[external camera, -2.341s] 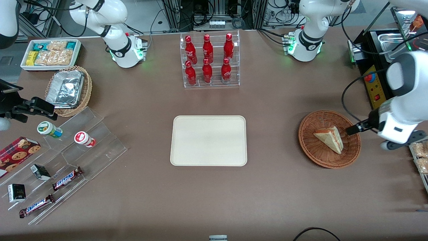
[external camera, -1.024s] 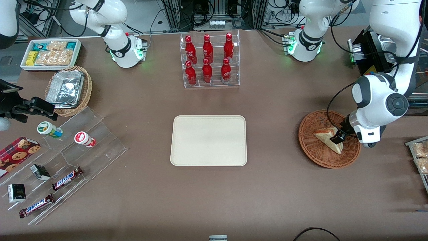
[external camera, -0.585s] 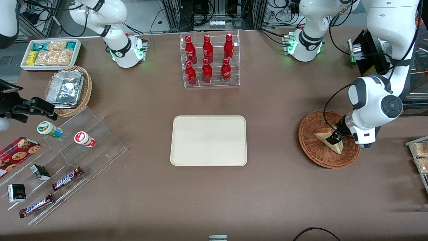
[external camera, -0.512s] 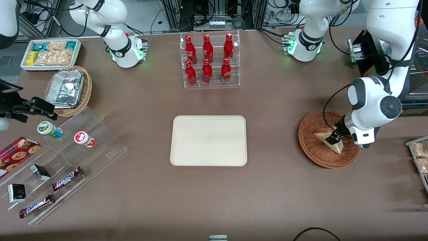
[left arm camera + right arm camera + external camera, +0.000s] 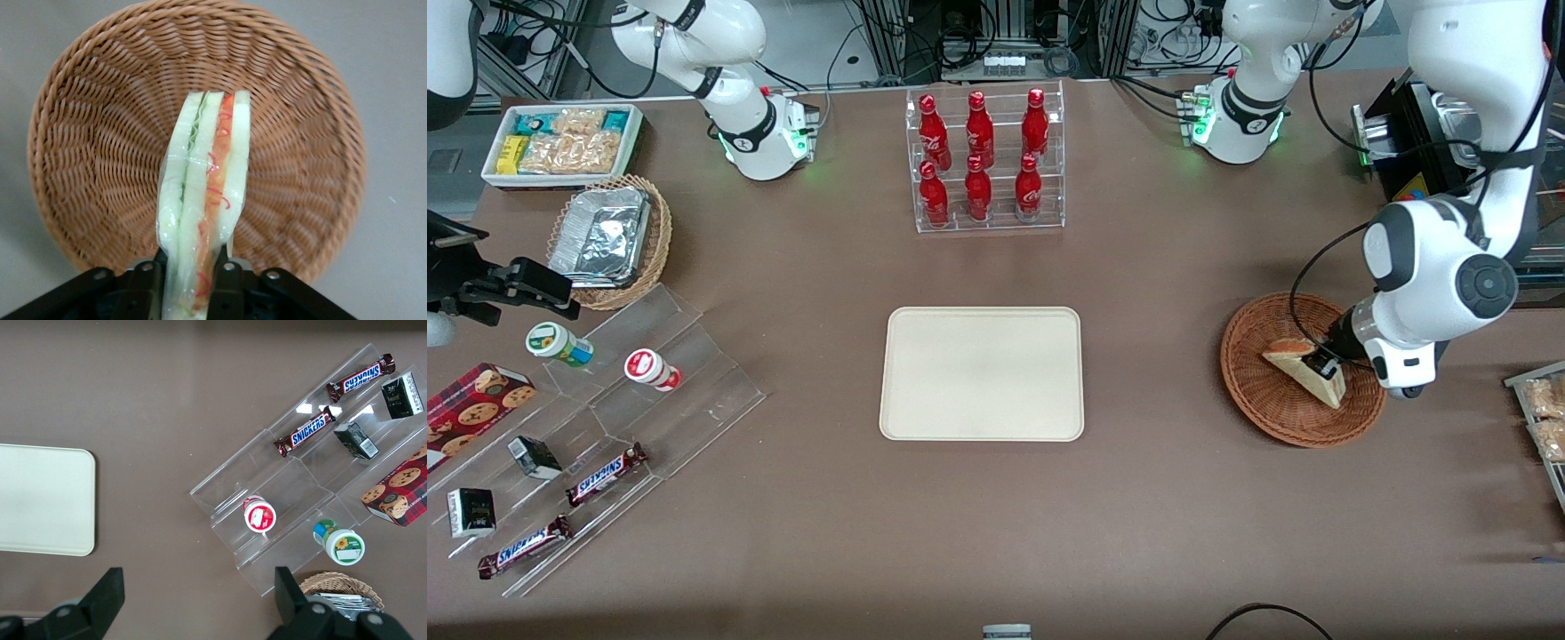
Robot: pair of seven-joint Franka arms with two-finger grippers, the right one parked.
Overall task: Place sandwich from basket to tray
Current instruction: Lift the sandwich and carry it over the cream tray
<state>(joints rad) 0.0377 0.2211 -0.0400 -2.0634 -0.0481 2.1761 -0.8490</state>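
The sandwich (image 5: 1309, 372), a pale triangular wedge, stands on its edge in the reddish-brown wicker basket (image 5: 1258, 391) toward the working arm's end of the table. My gripper (image 5: 1323, 364) is down in the basket and shut on the sandwich. In the left wrist view the sandwich (image 5: 203, 193) shows its red and green filling, pinched between the two black fingers (image 5: 229, 287) of the gripper (image 5: 188, 288), with the basket (image 5: 93, 153) beneath it. The cream tray (image 5: 983, 373) lies bare at the table's middle, well apart from the basket.
A clear rack of red bottles (image 5: 983, 160) stands farther from the front camera than the tray. A tan basket with foil container (image 5: 609, 238), a white snack bin (image 5: 562, 142) and an acrylic shelf of snacks (image 5: 596, 427) sit toward the parked arm's end. A black appliance (image 5: 1427, 151) stands near the working arm.
My gripper came down into the basket from its edge and shut on the sandwich. In the last half second the sandwich has shifted slightly with it.
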